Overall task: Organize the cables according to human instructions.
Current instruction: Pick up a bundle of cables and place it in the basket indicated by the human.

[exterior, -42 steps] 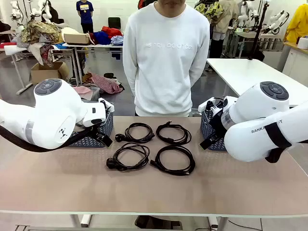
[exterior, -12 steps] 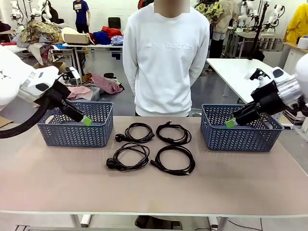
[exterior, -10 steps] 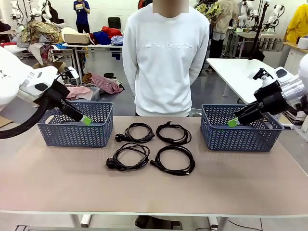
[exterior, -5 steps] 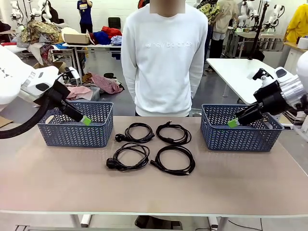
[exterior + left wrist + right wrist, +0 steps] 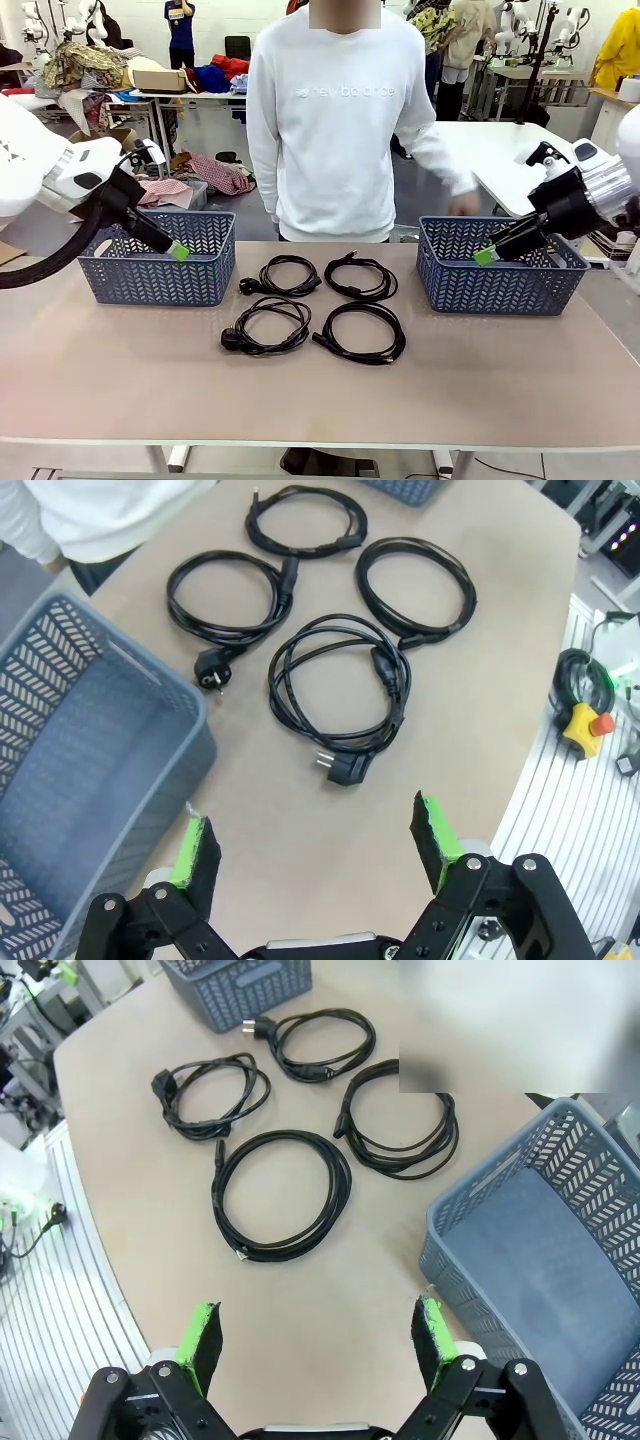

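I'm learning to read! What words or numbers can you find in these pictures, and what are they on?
"new balance": across the chest of the white sweatshirt.
Yellow print on the blue shirt far at the back: too small to read.
Nothing else is readable.

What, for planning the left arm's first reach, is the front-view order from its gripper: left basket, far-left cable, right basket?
1. left basket, at the left gripper's tip.
2. far-left cable, mid-table, person's side.
3. right basket, table's right end.

Left arm [image 5: 45,170], right arm [image 5: 600,190] raised, angled inward-down; both jaws spread wide.
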`<state>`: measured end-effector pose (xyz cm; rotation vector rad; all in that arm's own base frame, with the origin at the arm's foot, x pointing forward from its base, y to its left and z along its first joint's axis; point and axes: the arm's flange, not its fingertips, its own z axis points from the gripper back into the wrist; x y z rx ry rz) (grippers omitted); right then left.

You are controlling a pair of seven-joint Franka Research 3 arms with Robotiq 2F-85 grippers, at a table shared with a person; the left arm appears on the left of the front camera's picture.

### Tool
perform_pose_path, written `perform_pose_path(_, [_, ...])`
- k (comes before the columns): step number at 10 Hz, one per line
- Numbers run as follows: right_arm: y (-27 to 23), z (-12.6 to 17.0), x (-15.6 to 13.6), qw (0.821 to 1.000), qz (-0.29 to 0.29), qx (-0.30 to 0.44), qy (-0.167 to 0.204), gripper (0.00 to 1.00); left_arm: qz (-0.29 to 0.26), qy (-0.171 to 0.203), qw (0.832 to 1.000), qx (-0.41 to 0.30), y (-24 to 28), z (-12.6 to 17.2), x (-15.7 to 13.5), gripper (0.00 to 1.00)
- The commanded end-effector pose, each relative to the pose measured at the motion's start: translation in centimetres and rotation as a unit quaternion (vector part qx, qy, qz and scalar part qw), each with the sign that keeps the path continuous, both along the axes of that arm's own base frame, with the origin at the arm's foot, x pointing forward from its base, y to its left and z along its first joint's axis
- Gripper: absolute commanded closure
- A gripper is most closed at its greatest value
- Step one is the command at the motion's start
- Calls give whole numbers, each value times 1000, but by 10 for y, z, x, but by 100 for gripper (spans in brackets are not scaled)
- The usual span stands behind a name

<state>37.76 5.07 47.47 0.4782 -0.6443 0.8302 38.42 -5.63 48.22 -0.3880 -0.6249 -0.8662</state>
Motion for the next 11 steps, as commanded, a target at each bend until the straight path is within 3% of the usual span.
perform_pose_path(1, [-1, -2, 5, 1000, 13, 10, -9, 0, -10, -4, 1000, -10, 1, -1, 2, 0])
perform_pose_path(11, [-1, -2, 5, 1000, 13, 10, -9, 0, -10, -4, 1000, -10, 1, -1, 2, 0])
